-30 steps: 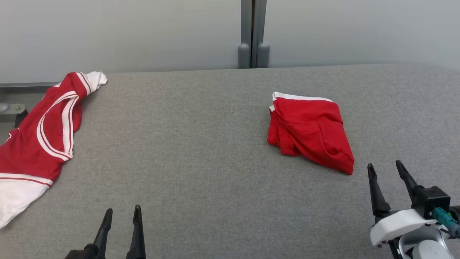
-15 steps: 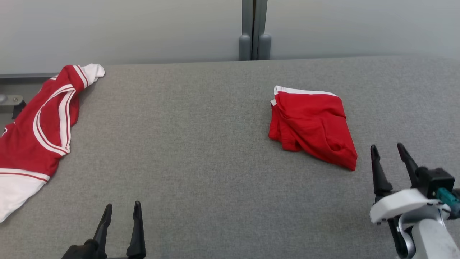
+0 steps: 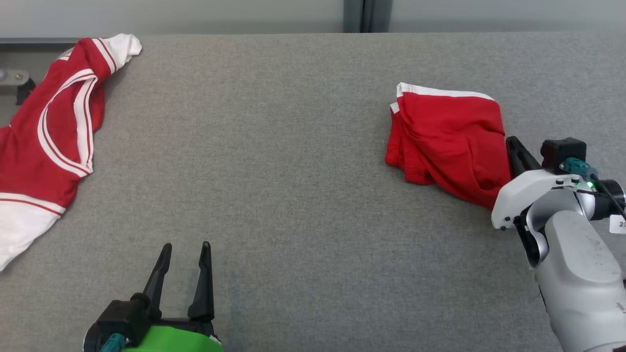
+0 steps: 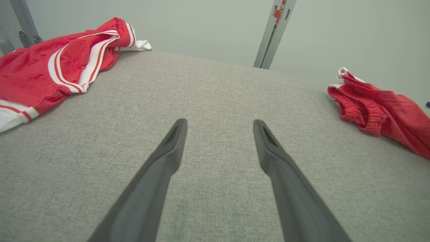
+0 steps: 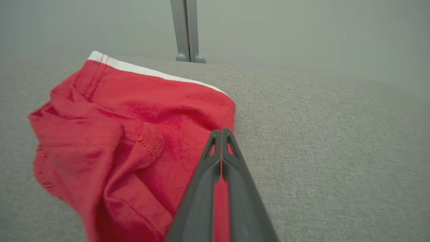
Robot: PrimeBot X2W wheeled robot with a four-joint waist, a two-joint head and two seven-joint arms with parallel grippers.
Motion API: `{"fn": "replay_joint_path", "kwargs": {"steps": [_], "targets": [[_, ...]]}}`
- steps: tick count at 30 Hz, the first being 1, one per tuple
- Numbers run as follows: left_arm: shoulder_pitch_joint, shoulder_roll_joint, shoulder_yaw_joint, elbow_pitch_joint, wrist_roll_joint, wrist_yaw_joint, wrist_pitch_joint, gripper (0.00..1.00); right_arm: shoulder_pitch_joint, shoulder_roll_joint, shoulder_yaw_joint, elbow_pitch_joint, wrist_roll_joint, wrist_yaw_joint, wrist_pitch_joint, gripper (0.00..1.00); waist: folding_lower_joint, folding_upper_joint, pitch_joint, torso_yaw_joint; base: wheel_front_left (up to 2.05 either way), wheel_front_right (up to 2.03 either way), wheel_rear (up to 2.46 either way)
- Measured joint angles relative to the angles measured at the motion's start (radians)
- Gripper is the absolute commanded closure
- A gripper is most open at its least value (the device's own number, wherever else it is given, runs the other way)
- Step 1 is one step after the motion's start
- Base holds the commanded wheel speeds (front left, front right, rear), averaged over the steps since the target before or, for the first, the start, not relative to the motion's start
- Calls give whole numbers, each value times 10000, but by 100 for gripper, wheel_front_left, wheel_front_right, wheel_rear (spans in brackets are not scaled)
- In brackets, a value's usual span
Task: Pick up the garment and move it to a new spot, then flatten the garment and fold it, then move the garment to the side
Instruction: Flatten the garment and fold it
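The garment [image 3: 447, 132] is a red bundle with a white band along its far edge, lying folded on the right of the grey table [image 3: 293, 146]. My right gripper [image 3: 510, 141] is at its right edge. In the right wrist view that gripper [image 5: 221, 130] is shut, its tips pressed together on the edge of the red cloth [image 5: 134, 117]. My left gripper [image 3: 187, 246] stands open near the front edge, nothing between its fingers [image 4: 174, 141]. The left wrist view shows the garment [image 4: 376, 104] far off to the right.
A second red and white garment [image 3: 54, 127] lies spread at the table's left edge, partly hanging over it; it also appears in the left wrist view [image 4: 50, 64]. A grey post [image 3: 366, 14] stands behind the table's far edge.
The head camera has tilted down. My right gripper has moved forward to the garment's right edge and gone from open to shut there. The left gripper stays open.
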Motion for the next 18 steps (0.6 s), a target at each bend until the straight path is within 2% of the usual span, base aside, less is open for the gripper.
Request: {"fn": "replay_joint_path", "kwargs": {"steps": [8, 18], "targets": [[-181, 0, -27, 84, -92, -33, 0, 0, -575, 209, 527, 1407, 203, 0, -184, 100, 0, 0, 350, 445, 0, 0, 0], [-153, 0, 107, 81, -86, -33, 0, 0, -291, 591, 2600, 1638, 1264, 0, -698, 100, 0, 0, 47, 511, 0, 0, 0]]}}
